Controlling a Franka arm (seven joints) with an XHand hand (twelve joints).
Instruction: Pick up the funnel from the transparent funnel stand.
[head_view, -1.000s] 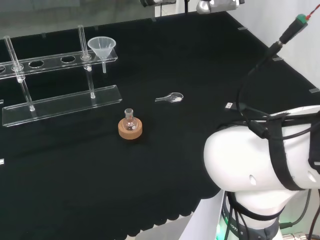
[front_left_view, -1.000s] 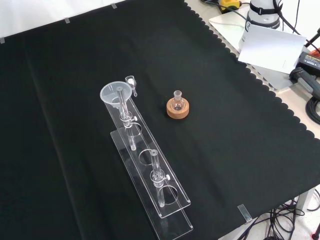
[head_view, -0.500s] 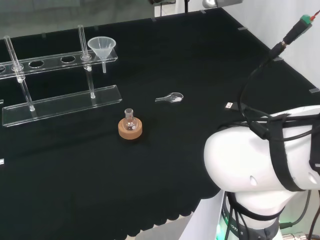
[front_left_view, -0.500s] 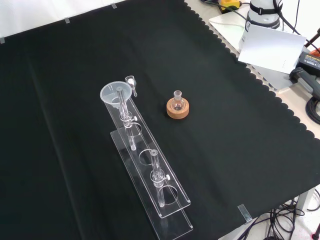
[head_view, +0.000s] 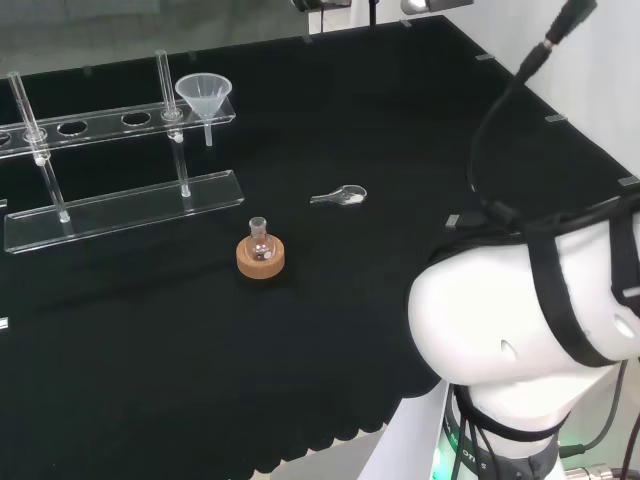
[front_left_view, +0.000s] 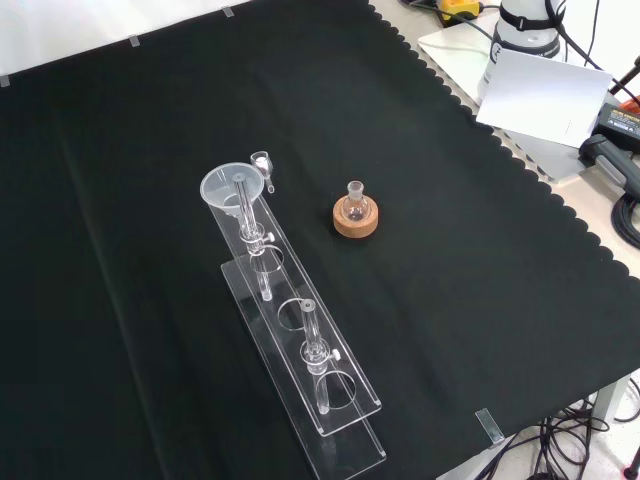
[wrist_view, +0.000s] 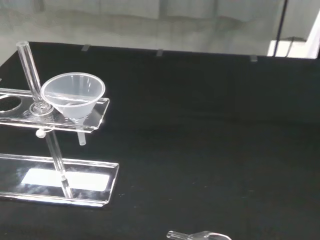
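Funnel (head_view: 204, 96) sitting in stand (head_view: 120, 200), upper left of head view.
Flask (head_view: 259, 240) standing mid-frame on cork ring (head_view: 260, 261); hand's state: cannot tell.

Even overhead light; glare on clear stand (wrist_view: 70, 182)

No readable text, label, number or sign appears on the glassware, the stand or the black cloth.
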